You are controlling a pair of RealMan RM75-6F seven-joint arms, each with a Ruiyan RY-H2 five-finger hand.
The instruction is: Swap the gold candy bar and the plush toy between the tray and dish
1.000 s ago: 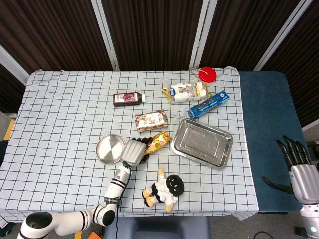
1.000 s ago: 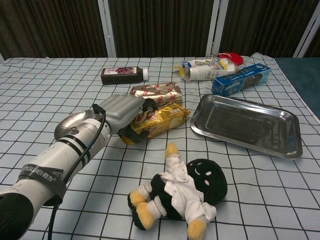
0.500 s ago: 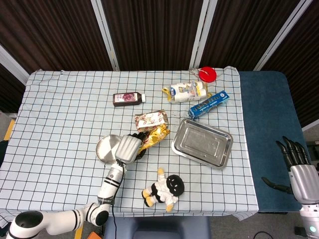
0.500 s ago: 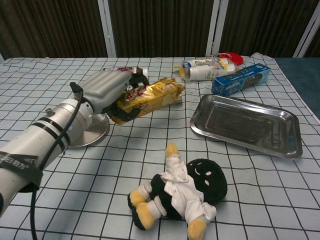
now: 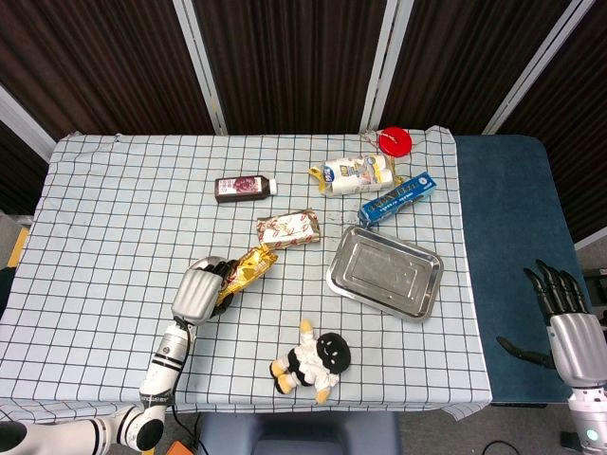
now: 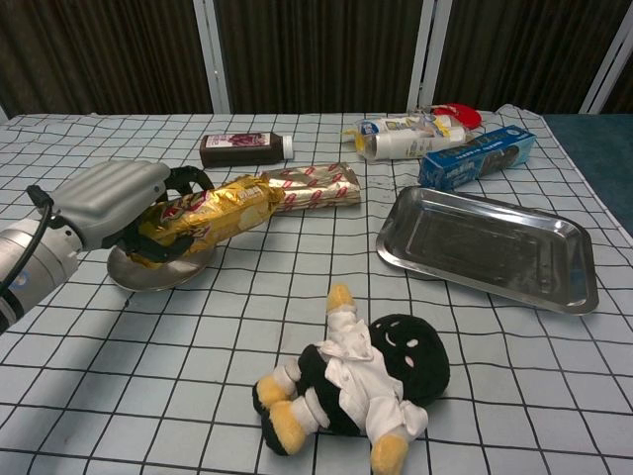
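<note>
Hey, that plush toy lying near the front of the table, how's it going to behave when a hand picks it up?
The plush toy looks soft and stuffed, so it will probably squash and flop, limbs dangling. Its fabric surface likely grips well rather than slipping. Lying flat on the tablecloth, it seems unlikely to roll, and is probably light for its bulk.

our left hand [image 5: 197, 292] is out over the table at the end of a long reach, the forearm running back toward the lower left corner in the head view. its grey back faces up and the dark fingers [image 6: 186, 179] curl around the gold candy bar [image 6: 210, 214], gripping it at one end. our right hand [image 5: 561, 318] hangs well off to the right, over the table's bare blue end, held level, fingers spread and pointing forward, thumb out to the side, holding nothing.
</note>
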